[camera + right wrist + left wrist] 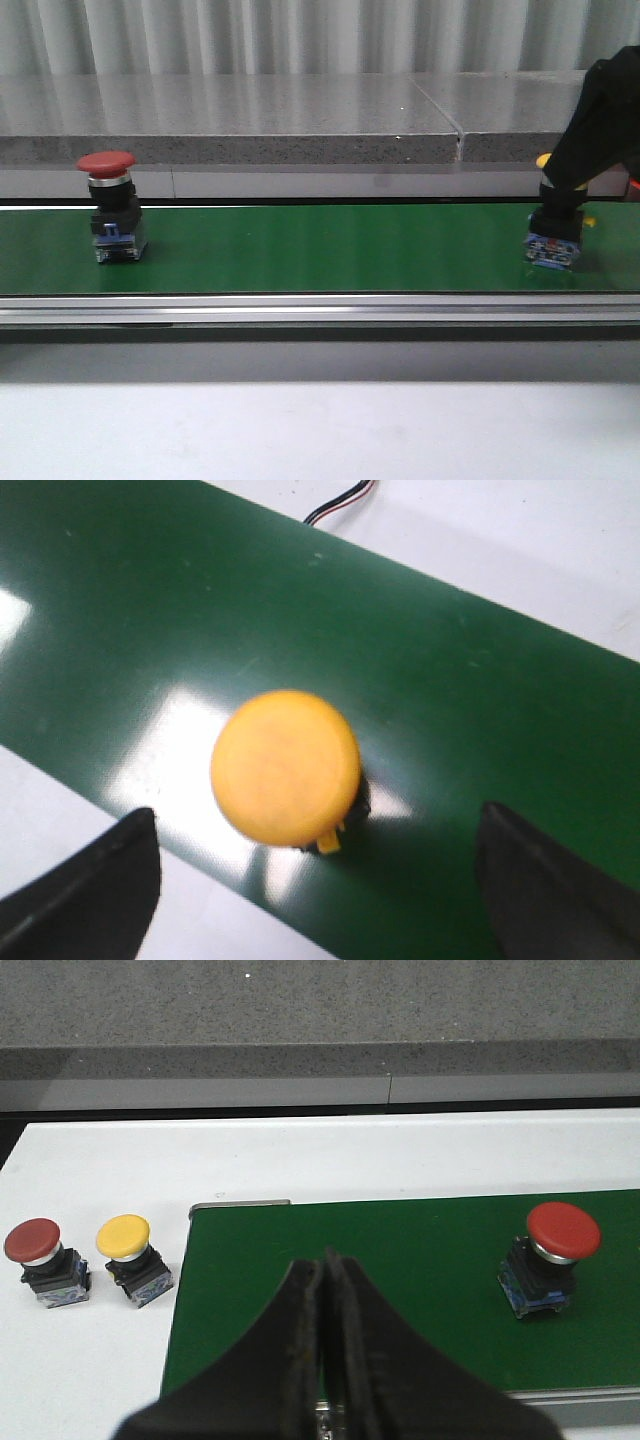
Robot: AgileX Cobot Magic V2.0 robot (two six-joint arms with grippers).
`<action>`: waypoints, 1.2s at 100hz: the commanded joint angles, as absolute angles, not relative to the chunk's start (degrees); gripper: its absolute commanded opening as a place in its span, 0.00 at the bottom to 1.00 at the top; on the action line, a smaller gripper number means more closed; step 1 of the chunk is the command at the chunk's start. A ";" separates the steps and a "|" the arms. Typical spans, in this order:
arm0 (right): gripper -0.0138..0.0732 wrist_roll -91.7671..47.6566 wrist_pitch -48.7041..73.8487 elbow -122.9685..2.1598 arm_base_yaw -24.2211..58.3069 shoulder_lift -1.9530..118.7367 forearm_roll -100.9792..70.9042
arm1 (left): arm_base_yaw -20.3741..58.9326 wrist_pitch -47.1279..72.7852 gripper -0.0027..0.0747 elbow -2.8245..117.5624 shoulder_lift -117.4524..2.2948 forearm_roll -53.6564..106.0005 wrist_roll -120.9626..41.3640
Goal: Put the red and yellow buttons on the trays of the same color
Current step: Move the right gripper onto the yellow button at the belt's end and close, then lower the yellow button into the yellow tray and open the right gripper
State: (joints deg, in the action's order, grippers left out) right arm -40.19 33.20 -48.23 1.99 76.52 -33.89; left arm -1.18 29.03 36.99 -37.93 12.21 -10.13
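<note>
A red button (108,205) stands on the left of the green belt (330,250). It also shows in the left wrist view (550,1258). A yellow button (554,238) stands on the belt at the right. My right gripper (562,198) hangs right over it, open. In the right wrist view the yellow cap (285,766) lies between the spread fingers (100,880), untouched, with the gripper (320,880) empty. My left gripper (327,1262) is shut and empty, above the belt's left end. No trays are in view.
A second red button (45,1260) and a second yellow button (133,1260) stand on the white table left of the belt's end. A grey stone ledge (250,125) runs behind the belt. A metal rail (320,308) edges its front.
</note>
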 commanded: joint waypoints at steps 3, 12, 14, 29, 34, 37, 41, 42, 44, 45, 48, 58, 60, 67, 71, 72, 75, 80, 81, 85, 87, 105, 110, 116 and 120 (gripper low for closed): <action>0.88 -40.86 29.12 -50.89 2.44 77.81 -35.63 | -0.79 24.87 0.01 38.64 -37.76 13.28 -10.10; 0.80 -40.86 28.27 -51.06 2.46 79.28 -35.63 | -0.79 24.87 0.01 38.64 -37.76 13.28 -10.10; 0.77 -40.86 28.27 -51.06 2.46 79.54 -35.63 | -0.79 24.87 0.01 38.64 -37.76 13.28 -10.10; 0.41 -40.86 28.34 -51.17 2.46 79.61 -35.63 | -0.79 24.87 0.01 38.64 -37.76 13.28 -10.10; 0.32 -40.86 28.61 -51.31 2.46 79.42 -35.76 | -0.79 24.87 0.01 38.64 -37.76 13.28 -10.10; 0.31 -40.86 28.96 -51.37 2.46 79.35 -35.76 | -0.79 24.87 0.01 38.64 -37.76 13.28 -10.10; 0.31 -40.79 29.41 -51.54 2.46 79.10 -35.83 | -0.79 24.87 0.01 38.64 -37.76 13.28 -10.10; 0.31 -40.79 29.66 -51.64 2.46 78.97 -35.83 | -0.79 24.87 0.01 38.64 -37.76 13.28 -10.10; 0.31 -40.63 30.05 -51.81 2.46 78.88 -35.83 | -0.79 24.87 0.01 38.64 -37.76 13.28 -10.10; 0.31 -40.58 30.18 -51.93 2.46 78.77 -35.83 | -0.79 24.87 0.01 38.64 -37.76 13.28 -10.10; 0.31 -40.15 30.55 -52.18 2.46 78.41 -35.83 | -0.79 24.87 0.01 38.64 -37.76 13.28 -10.10; 0.31 -38.72 30.82 -52.88 1.89 76.54 -35.78 | -0.79 24.87 0.01 38.64 -37.76 13.28 -10.10; 0.31 -38.28 30.90 -52.98 1.54 76.07 -35.53 | -0.79 24.87 0.01 38.64 -37.87 13.28 -10.10; 0.31 -36.97 31.41 -53.12 -0.12 74.10 -34.64 | -0.79 24.87 0.01 38.64 -37.87 13.28 -10.10; 0.31 -35.95 32.02 -53.12 -1.58 72.81 -33.92 | -0.79 24.87 0.01 38.64 -37.94 13.28 -10.10; 0.31 -35.70 32.29 -53.12 -1.86 72.60 -33.60 | -0.79 24.87 0.01 38.64 -37.94 13.28 -10.10; 0.31 -34.94 32.83 -53.12 -3.06 71.48 -32.88 | -0.79 24.87 0.01 38.64 -37.94 13.28 -10.10; 0.31 -33.37 33.76 -53.12 -5.49 69.95 -31.31 | -0.79 24.87 0.01 38.64 -37.94 13.28 -10.10; 0.31 -32.85 33.89 -53.12 -6.25 69.72 -30.82 | -0.79 24.87 0.01 38.64 -37.94 13.28 -10.10; 0.31 -31.37 34.62 -53.12 -8.73 68.38 -29.50 | -0.79 24.87 0.01 38.64 -37.94 13.28 -10.10; 0.31 -30.85 34.92 -53.12 -9.58 67.76 -28.62 | -0.79 24.87 0.01 38.64 -37.94 13.28 -10.10; 0.31 -24.58 35.40 -53.12 -21.83 63.63 -21.73 | -0.79 24.87 0.01 38.64 -37.94 13.28 -10.10; 0.31 -22.96 34.83 -53.12 -25.37 63.46 -20.95 | -0.79 24.87 0.01 38.64 -37.94 13.28 -10.10; 0.31 -22.01 33.85 -53.12 -29.86 63.53 -20.75 | -0.79 24.87 0.01 38.64 -37.94 13.28 -10.10; 0.31 -21.54 33.18 -53.12 -32.60 63.78 -20.75 | -0.79 24.87 0.01 38.64 -37.94 13.28 -10.10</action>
State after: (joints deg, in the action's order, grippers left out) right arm -23.21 37.38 -51.29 -27.52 64.89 -20.89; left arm -1.18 29.03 36.99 -37.93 12.25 -10.13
